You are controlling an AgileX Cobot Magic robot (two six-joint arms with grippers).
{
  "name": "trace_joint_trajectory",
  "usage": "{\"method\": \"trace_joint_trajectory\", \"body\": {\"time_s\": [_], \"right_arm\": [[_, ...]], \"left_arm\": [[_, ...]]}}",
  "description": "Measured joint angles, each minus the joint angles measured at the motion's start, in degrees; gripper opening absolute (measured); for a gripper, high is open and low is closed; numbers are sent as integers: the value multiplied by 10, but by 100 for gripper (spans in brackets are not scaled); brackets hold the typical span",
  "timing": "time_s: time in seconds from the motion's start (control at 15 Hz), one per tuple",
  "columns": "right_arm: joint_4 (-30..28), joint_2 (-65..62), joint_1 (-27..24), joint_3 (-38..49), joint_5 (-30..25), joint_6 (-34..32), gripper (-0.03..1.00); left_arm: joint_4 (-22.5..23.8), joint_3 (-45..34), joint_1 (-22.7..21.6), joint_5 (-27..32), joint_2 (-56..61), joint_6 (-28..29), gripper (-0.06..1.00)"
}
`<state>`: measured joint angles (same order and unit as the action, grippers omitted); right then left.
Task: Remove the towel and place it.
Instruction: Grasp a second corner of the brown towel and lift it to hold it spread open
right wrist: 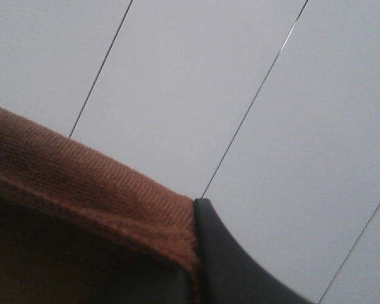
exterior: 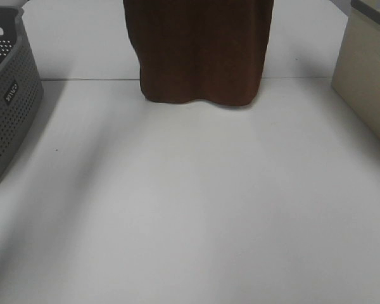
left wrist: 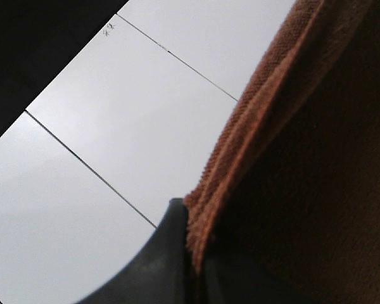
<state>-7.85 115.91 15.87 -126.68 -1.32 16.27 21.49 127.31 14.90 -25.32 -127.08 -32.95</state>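
a: from high up, where's the towel (exterior: 199, 54)?
b: hanging at the far middle, its bottom edge down at the tabletop (exterior: 190, 209), between a grey basket (exterior: 9, 107) on the left and a beige box (exterior: 367, 82) on the right.
a: left wrist?
b: left hand (left wrist: 193, 253) pinched tight on its hem.
a: right wrist?
b: right hand (right wrist: 197, 263) clamped on the hem too.

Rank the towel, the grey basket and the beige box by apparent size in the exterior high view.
1. towel
2-3. grey basket and beige box: they look alike and both are cut off by the frame, so they are left unranked.
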Motion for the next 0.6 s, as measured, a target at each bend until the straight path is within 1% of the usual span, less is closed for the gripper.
{"method": "trace_joint_trajectory", "body": {"time_s": [0.2,0.47,0.6], "right_arm": [[2,21,-1,0,-9,0,1],[12,23,-2,0,-16,0,1],[12,23,-2,0,-41,0,1]], "left_arm": [[44,3,-5,3,-2,19,0],[68,3,-9,3,-2,27,0],[83,3,-9,9,-2,48,0]]}}
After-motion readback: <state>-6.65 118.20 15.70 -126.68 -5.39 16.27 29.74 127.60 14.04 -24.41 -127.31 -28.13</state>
